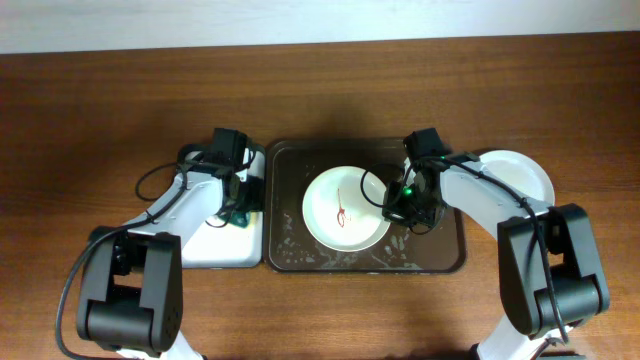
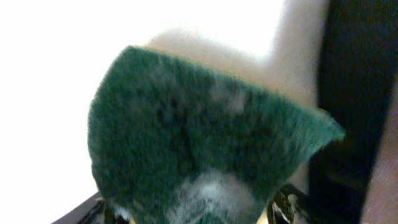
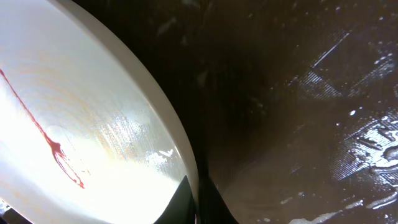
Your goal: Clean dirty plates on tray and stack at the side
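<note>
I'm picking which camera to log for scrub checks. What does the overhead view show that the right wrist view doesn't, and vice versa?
Only overhead: the left gripper holding the green sponge over the white tray, and another plate on the table right of the brown tray. Only right wrist: the right gripper astride the rim of the white plate, and wet streaks on the tray up close. Both: that white plate with its red sauce squiggle, lying on the brown tray.

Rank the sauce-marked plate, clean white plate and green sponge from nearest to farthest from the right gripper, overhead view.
1. sauce-marked plate: on the tray, at the right gripper.
2. clean white plate: off the tray, right side.
3. green sponge: far left side.
</note>
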`<state>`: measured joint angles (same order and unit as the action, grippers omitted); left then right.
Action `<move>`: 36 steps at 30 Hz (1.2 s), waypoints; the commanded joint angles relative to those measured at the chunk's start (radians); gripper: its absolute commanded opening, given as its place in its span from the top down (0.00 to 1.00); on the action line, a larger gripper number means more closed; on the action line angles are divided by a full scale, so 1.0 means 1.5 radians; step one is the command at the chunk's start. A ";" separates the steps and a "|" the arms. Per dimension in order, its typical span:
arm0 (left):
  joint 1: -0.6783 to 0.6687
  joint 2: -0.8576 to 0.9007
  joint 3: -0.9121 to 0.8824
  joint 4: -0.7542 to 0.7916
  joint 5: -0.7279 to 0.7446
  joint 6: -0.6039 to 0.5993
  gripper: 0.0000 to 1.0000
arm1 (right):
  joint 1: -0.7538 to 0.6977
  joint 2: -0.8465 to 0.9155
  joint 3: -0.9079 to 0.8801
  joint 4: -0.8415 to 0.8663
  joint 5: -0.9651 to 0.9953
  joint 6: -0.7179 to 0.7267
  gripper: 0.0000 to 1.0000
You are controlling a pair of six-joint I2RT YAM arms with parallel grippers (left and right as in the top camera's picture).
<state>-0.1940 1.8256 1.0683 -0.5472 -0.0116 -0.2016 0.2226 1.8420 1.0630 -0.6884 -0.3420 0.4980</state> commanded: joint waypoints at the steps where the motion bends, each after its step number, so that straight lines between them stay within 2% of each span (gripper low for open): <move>1: 0.005 0.006 -0.001 0.033 0.002 0.004 0.33 | 0.004 0.014 -0.014 -0.006 0.010 0.010 0.96; 3: 0.005 0.006 -0.001 0.044 0.003 0.003 0.32 | 0.004 0.014 -0.014 -0.006 0.008 0.009 0.96; 7: 0.005 0.011 -0.004 0.045 -0.003 0.004 0.35 | 0.004 0.014 -0.014 -0.008 0.008 0.008 0.96; 11: 0.005 0.033 -0.004 0.048 -0.015 0.004 0.47 | 0.004 0.014 -0.014 -0.008 0.008 0.008 0.96; 12: 0.005 0.039 -0.004 0.053 -0.015 0.004 0.51 | 0.004 0.014 -0.014 -0.009 0.008 0.008 0.96; 14: 0.005 0.042 -0.004 0.064 -0.016 0.004 0.71 | 0.004 0.014 -0.014 -0.011 0.008 0.008 0.96; 15: 0.005 0.042 -0.004 0.069 -0.015 0.004 0.78 | 0.004 0.014 -0.014 -0.011 0.008 0.007 0.96; 16: 0.005 0.042 -0.004 0.074 -0.015 0.004 0.80 | 0.004 0.014 -0.014 -0.011 0.008 0.005 0.96; 18: 0.005 0.042 -0.004 0.075 -0.016 0.004 0.98 | 0.004 0.014 -0.014 -0.011 0.008 0.005 0.96; 26: 0.005 0.002 -0.004 0.007 -0.030 -0.007 1.00 | 0.004 0.014 -0.014 -0.011 0.008 0.005 0.96; 27: 0.005 -0.007 -0.004 -0.001 -0.030 -0.007 0.99 | 0.004 0.014 -0.014 -0.011 0.008 0.005 0.96; 29: 0.005 -0.020 -0.004 -0.016 -0.023 -0.007 0.45 | 0.004 0.014 -0.014 -0.011 0.008 0.005 0.96; 30: 0.005 -0.022 -0.004 -0.024 -0.019 -0.007 0.24 | 0.004 0.014 -0.014 -0.011 0.008 0.005 0.96; 34: 0.005 -0.021 -0.004 -0.051 -0.017 -0.007 0.22 | 0.004 0.014 -0.014 -0.011 0.008 0.005 0.96; 36: 0.005 -0.020 -0.004 -0.051 -0.017 -0.007 0.29 | 0.004 0.014 -0.014 -0.011 0.008 0.005 0.96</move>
<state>-0.1940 1.8202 1.0714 -0.6212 -0.0380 -0.2089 0.2226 1.8420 1.0626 -0.6960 -0.3458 0.4988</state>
